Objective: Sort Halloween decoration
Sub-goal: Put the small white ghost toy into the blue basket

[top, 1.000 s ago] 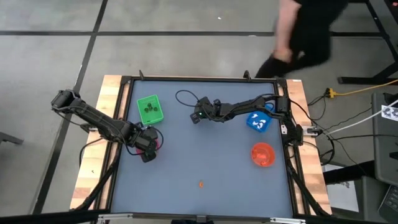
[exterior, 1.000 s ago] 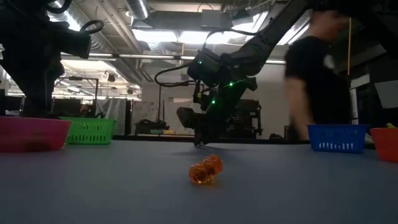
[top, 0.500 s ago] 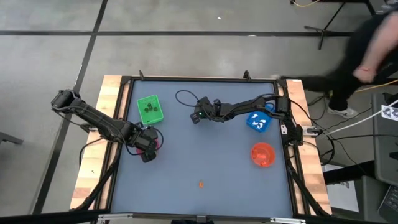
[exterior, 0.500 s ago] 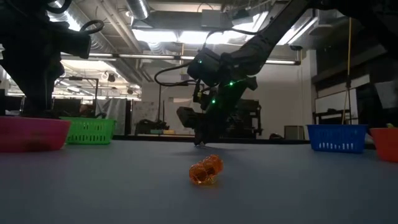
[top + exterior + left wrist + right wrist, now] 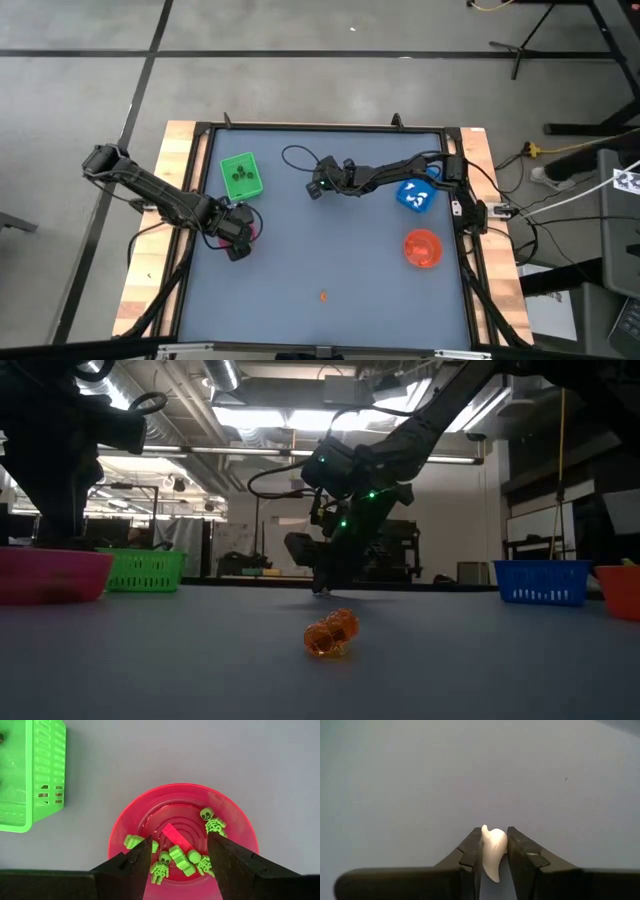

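Person gone; fingers [image 5: 494, 851] pinch white pointed figure [image 5: 493, 849].

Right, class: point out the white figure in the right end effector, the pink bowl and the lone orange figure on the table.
white figure [image 5: 493, 849], right wrist view, middle of its body between the fingers.
pink bowl [image 5: 231, 810], left wrist view, bare rim.
orange figure [image 5: 331, 633], low view, centre of the figure.

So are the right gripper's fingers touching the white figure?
Touching. The right wrist view shows both fingers of the right gripper pressed against the white figure.
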Available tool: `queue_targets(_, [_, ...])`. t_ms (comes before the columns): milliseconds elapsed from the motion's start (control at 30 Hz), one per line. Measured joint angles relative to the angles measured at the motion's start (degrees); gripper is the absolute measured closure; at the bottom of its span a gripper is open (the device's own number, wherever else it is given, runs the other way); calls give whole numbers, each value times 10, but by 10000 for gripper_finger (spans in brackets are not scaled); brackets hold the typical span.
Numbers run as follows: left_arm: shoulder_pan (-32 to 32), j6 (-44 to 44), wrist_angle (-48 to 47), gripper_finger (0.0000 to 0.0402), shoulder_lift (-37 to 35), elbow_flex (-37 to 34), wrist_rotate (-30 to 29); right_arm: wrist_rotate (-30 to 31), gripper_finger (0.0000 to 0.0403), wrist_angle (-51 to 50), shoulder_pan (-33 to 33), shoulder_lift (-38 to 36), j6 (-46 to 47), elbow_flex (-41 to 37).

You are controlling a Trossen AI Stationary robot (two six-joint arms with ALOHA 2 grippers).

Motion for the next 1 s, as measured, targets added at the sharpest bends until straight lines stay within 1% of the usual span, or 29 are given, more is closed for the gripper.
queue_targets(233, [0,0,0,227,0,0,0,0,328,-1,0,-2,-1,0])
queue_targets(300, [0,0,0,227,0,0,0,-4,328,-3,0,-3,-14,0])
queue_targets(400, [0,0,0,227,0,0,0,-8,328,-16,0,-11,-29,-1])
queue_targets(667, [0,0,2,227,0,0,0,-20,327,-28,0,-29,-33,-2])
queue_targets(767, [0,0,2,227,0,0,0,-26,327,-43,0,-43,-47,-2])
queue_targets(1000, [0,0,9,227,0,0,0,-72,327,-87,0,-103,-60,-1])
